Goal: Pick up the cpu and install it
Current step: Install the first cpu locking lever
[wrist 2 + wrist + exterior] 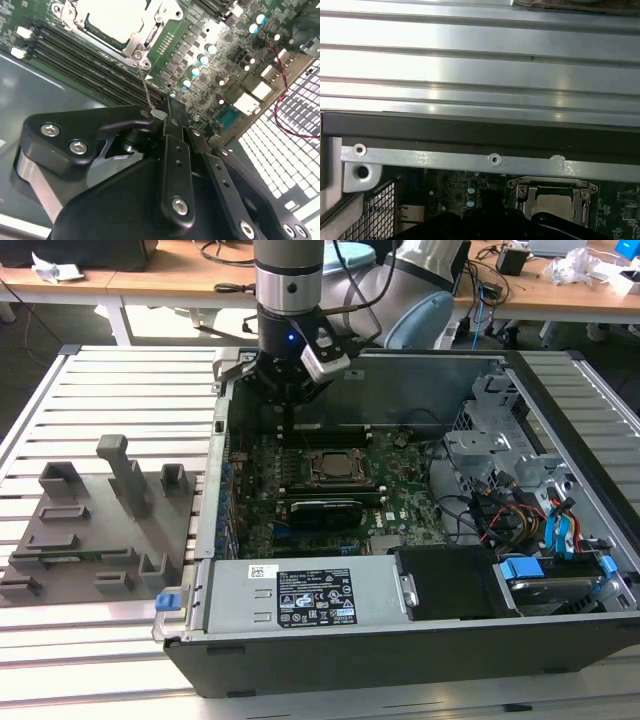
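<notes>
My fingers are pressing together, closed on nothing but themselves, their black tips pointing down at the green motherboard inside the open computer case. In the exterior view my gripper is hanging just inside the case's far wall, above the board's far edge. The cpu is sitting flat in its socket near the middle of the board, its pale metal top facing up inside the silvery socket frame; in the first wrist view the cpu is showing just below the case's grey rim. I am hovering near the socket without touching the chip. Dark memory slots are running alongside the socket frame. Outside the case, toward the exterior view's left, a grey plastic tray is lying on the slatted metal table, well apart from me.
</notes>
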{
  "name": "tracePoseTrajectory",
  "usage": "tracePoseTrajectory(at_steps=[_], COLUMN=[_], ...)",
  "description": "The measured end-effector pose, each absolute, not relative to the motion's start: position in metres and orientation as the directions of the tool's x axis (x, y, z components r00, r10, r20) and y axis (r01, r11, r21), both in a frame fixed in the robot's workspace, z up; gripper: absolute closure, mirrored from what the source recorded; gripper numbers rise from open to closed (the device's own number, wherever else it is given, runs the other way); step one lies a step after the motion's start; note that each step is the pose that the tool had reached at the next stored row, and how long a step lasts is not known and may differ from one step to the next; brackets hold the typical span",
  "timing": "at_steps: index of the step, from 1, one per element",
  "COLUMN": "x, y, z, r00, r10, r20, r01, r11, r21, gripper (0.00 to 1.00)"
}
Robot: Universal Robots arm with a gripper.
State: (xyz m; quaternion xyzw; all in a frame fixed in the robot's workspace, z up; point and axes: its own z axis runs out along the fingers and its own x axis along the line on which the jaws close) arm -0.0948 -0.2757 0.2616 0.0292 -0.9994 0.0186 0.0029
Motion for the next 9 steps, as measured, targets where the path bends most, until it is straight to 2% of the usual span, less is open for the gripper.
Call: tracePoseTrajectory(at_steps=[9], x=[-0.076], y=[-0.276], z=[0.262], r00=[-0.998], r10=[-0.058], r20=[0.007], r01=[-0.058], r11=[0.998], r21=[-0.037], gripper=[0.89])
